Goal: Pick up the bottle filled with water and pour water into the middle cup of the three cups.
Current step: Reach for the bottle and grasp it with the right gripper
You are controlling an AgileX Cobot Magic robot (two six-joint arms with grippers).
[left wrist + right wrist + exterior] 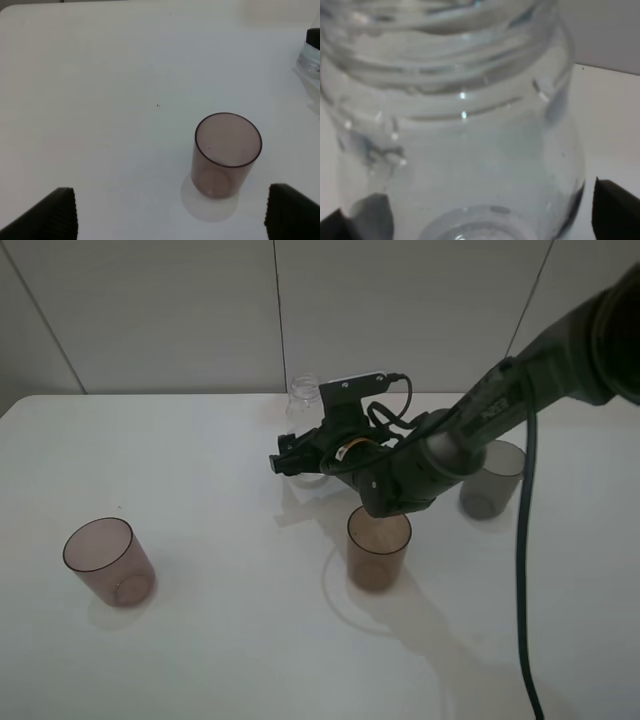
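The clear uncapped bottle [303, 398] stands upright near the table's back edge, with water inside it [470, 150]. My right gripper [298, 456] is open around its body. One fingertip [616, 210] stands clear of the bottle's side, and the other [362, 215] is at the opposite side. In front of it sits the amber middle cup [378, 548], with the pinkish-mauve cup [108, 560] far left and the smoky grey cup [492, 478] right. My left gripper [177, 220] is open and empty, just short of the pinkish-mauve cup [226, 155].
The white table [200, 470] ends at a pale wall behind the bottle. My right arm and its black cable [522, 570] hang over the table's right side, above the grey cup. The bottle's edge [311, 60] shows in the left wrist view.
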